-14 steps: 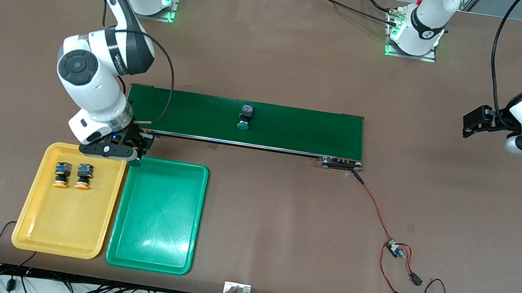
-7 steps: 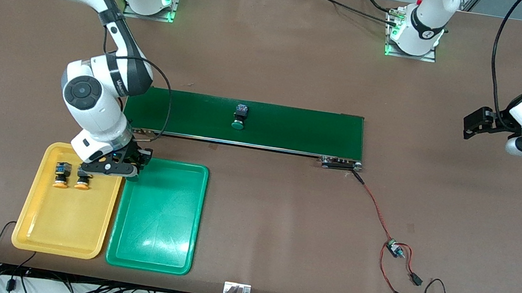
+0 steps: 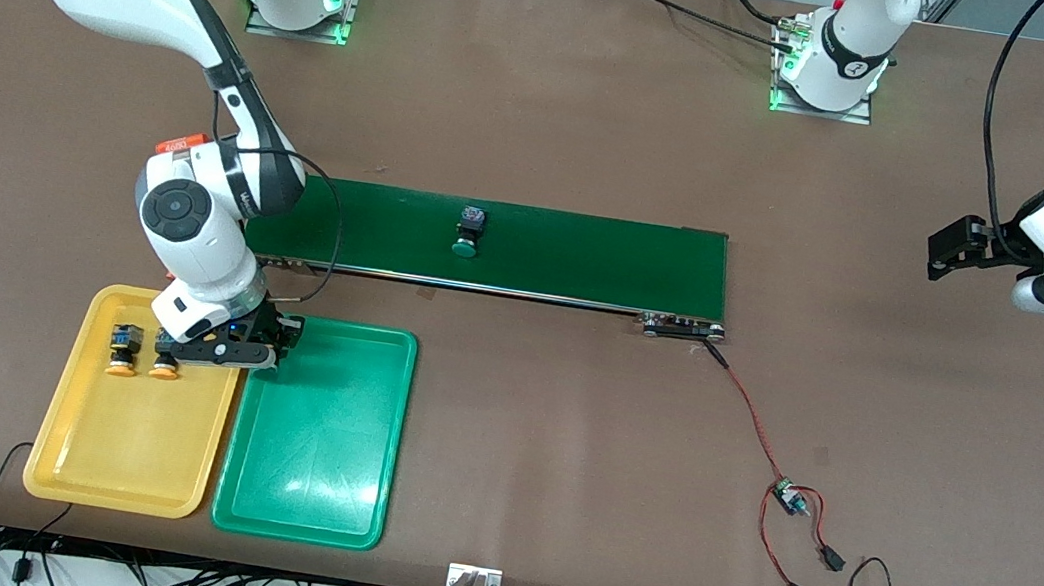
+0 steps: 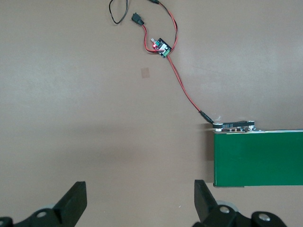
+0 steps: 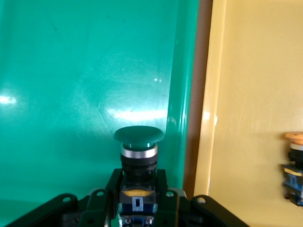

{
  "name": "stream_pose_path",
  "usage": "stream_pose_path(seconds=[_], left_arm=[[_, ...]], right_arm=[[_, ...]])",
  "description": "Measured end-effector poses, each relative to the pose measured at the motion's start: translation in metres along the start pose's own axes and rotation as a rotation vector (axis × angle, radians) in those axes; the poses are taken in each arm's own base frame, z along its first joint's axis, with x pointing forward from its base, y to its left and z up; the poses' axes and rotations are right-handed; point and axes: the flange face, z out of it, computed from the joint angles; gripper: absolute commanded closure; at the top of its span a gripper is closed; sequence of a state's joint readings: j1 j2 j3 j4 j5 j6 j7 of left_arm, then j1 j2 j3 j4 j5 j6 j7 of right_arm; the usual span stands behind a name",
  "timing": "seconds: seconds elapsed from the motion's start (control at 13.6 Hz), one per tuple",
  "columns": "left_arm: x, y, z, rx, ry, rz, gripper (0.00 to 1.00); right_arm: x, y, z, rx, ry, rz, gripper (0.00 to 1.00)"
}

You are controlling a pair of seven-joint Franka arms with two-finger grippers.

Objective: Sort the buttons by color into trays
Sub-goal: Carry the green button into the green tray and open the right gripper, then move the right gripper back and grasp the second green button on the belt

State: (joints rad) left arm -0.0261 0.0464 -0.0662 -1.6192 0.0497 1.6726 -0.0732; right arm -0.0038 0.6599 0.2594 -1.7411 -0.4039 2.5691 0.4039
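The right gripper (image 3: 263, 362), jaws clenched on a green button (image 5: 138, 144), has dropped toward the green tray (image 3: 308, 497) beneath it, nearly ready to release, while the left gripper (image 4: 137, 201) waits with jaws spread.

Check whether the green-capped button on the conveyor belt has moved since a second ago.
Yes. The green-capped button has travelled along the conveyor belt toward the right arm's end, now farther from the belt's motor end than before.
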Motion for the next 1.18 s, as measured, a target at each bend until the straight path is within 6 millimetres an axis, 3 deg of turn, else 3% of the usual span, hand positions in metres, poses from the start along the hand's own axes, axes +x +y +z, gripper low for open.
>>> stream_pose_path(seconds=[0.22,0.37,0.51,0.59,1.18], left_arm=[[0.001,-0.001,0.001,0.011,0.001,0.002,0.0],[0.001,0.0,0.002,0.02,0.0,0.005,0.0],[0.001,0.001,0.002,0.022,0.0,0.008,0.0],[0.001,0.001,0.002,0.023,0.0,0.008,0.0],[0.001,0.001,0.002,0.024,0.001,0.008,0.0]], right_arm=[[0.002,0.002,0.01,-0.017,0.005,-0.019,0.7],[0.003,0.001,0.014,-0.017,0.005,-0.021,0.53],[0.003,-0.001,0.016,-0.017,0.006,-0.023,0.29],[0.003,-0.002,0.016,-0.015,0.009,-0.024,0.23],[0.008,-0.003,0.012,-0.008,0.031,0.0,0.0]])
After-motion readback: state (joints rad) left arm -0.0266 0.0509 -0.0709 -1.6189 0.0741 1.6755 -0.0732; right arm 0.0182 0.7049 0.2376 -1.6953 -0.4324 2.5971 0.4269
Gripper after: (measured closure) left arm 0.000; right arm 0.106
